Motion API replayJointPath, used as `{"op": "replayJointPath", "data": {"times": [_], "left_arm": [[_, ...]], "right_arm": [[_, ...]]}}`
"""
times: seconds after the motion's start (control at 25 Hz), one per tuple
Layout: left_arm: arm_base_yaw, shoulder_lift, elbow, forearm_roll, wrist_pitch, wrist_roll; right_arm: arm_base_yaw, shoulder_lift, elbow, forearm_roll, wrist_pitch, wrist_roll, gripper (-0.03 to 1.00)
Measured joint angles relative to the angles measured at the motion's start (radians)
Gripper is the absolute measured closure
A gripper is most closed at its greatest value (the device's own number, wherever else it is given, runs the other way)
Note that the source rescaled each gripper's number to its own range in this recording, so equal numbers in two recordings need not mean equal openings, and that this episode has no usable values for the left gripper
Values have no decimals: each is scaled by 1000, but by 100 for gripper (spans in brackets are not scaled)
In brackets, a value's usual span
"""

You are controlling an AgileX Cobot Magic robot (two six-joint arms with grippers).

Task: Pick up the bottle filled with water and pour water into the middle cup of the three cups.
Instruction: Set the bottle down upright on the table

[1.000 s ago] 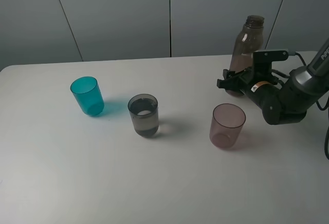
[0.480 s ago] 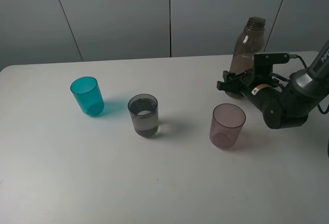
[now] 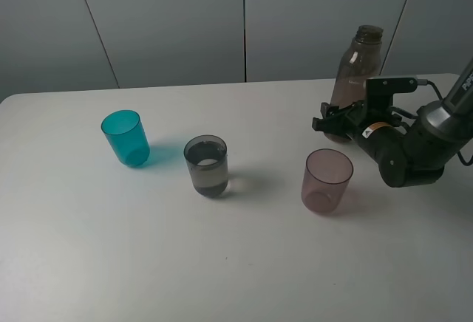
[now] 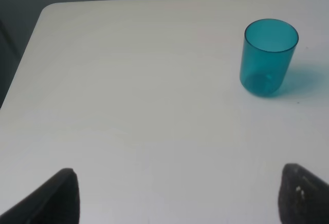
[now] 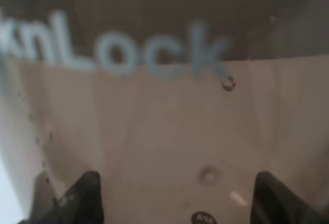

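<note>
On white table (image 3: pixel 244 263) w/ grey wall panels (image 3: pixel 170 23) behind, right claw (image 3: pixel 334 120) grips bottle (image 3: pixel 355 71); left claw (image 4: pixel 175 196) released.

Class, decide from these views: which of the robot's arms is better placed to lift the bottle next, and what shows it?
The right. Its gripper is already at the base of the bottle, whose wall fills the right wrist view. The left gripper hangs open over bare table near the teal cup.

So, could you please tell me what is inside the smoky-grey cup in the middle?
The middle cup holds something pale at its bottom, apparently a little liquid. Its tinted wall keeps me from telling what exactly.
</note>
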Motion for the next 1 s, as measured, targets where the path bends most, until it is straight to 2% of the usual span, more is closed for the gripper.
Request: {"op": "replayJointPath", "data": {"times": [0.04,0.24,0.28,0.32,0.4,0.68,1.0], "left_arm": [[0,0,0,0,0,0],[0,0,0,0,0,0],[0,0,0,0,0,0],[0,0,0,0,0,0],[0,0,0,0,0,0],[0,0,0,0,0,0],[0,0,0,0,0,0]], "right_arm": [[0,0,2,0,0,2,88],[0,2,7,0,17,4,18],[0,2,7,0,17,4,7],[0,2,7,0,19,4,2],[0,2,7,0,21,4,-2],[0,2,11,0,29,4,-3],[0,-57,27,-5,137,4,-3]]}}
